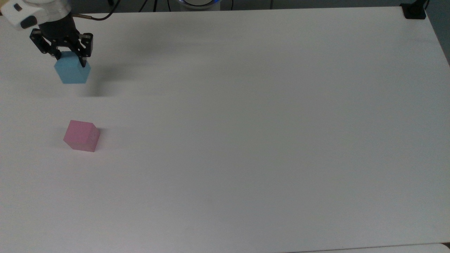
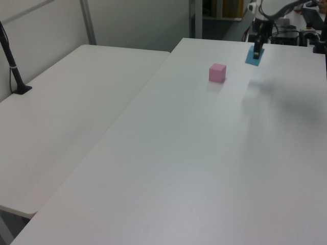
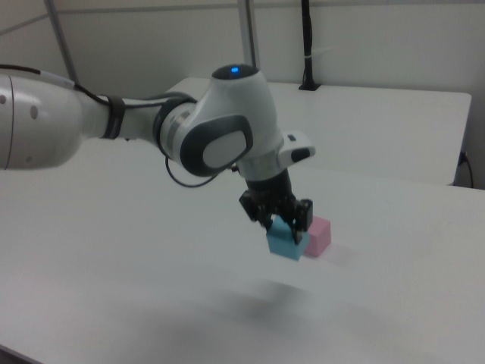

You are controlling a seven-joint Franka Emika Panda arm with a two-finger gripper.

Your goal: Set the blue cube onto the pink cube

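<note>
Top view: gripper (image 1: 69, 60) pinching blue cube (image 1: 72, 72) clear of table (image 1: 246, 123), pink cube (image 1: 81, 135) well apart below; left view: blue cube (image 2: 253, 56) aloft beyond pink cube (image 2: 217, 72); right view: cube (image 3: 286, 238) hangs skewed, so it may land crooked and slide off.

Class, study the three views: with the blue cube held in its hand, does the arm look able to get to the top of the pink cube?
Probably yes. The hand holds the blue cube lifted off the table, and the pink cube sits alone with its top bare; nothing stands between them.
</note>
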